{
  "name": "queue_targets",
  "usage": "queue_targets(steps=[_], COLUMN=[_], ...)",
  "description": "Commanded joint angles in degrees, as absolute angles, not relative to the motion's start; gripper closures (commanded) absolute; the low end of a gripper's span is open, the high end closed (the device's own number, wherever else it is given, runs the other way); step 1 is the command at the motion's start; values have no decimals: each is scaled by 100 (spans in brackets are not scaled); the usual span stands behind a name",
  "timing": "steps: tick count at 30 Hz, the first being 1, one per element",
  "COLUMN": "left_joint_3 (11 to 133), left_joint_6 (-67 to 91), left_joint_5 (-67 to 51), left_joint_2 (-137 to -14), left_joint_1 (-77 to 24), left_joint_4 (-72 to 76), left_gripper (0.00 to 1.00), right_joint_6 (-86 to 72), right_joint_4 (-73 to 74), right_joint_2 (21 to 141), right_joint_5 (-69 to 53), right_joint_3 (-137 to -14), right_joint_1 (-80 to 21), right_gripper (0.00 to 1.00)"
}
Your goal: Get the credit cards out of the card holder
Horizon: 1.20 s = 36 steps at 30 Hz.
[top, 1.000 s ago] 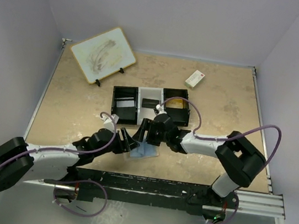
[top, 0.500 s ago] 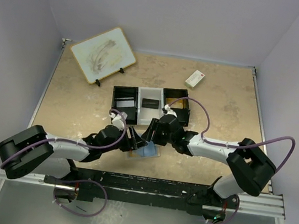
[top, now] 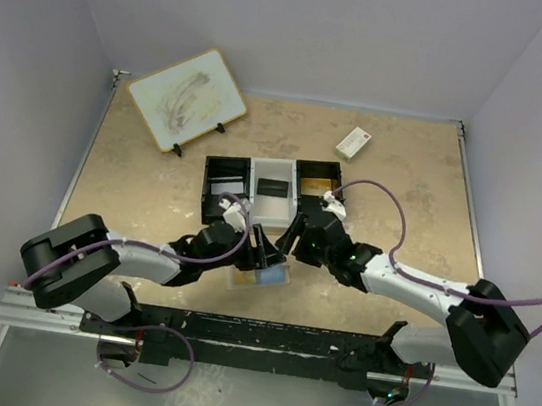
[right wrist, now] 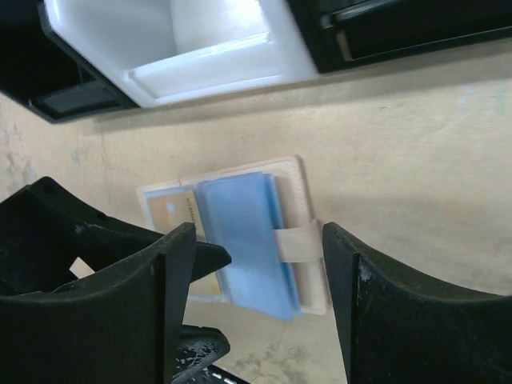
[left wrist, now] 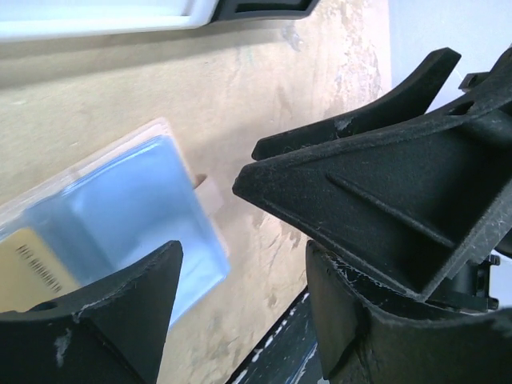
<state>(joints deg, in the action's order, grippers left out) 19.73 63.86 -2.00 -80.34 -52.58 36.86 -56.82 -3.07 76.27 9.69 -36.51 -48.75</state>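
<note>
Currently the tan card holder (right wrist: 240,240) lies open on the counter (top: 134,174), near the three-compartment tray (top: 228,163). Both the left jaws and right jaws hover close over it, wide and empty. Light, floppy, slick-sleeved, probably: pin its cover, then pinch the yellow card (right wrist: 170,218) by its edge.

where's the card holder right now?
Top view, centre: the card holder lies open on the table, just on the near side of the three-compartment tray, in line with its white middle section.
</note>
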Motion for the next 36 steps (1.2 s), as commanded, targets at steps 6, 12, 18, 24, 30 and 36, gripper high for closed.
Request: queue_targets(steps=[6,12,18,24,30,36], left_joint_3=[2530,2572,2448,2232,2088,2151], left_joint_6=[6231,5740,5812,6103,6245,6156], left_joint_5=[2,1127,2894,3051,2659,2215], left_joint_2=[-8370,-6382,-4973,-4440,-4856,-5499], left_joint_1=[-5650,-5678,-5668,-5662,-5669,-5669], left_joint_4=[3838,1533,-1006,-1565,-851,-320], left_gripper=[39,39,39,39,49,55], right_joint_6=[-5918,-5524,-4998,-4984,-5197,-5335], right_joint_4=[-77,-1365,-2486,-3410,-4024,-3867], right_joint_2=[6358,6101,6565,7384,8642,9183], right_joint_5=[1378,385,-428,-1261,-1764,-1620], right_joint_3=[-3037,-2663,-2720,-2871,-2999,-3076], right_joint_1=[-4659,-4664,-4685,-4768,-4994,-5060], right_gripper=[39,44,48,54,62,68])
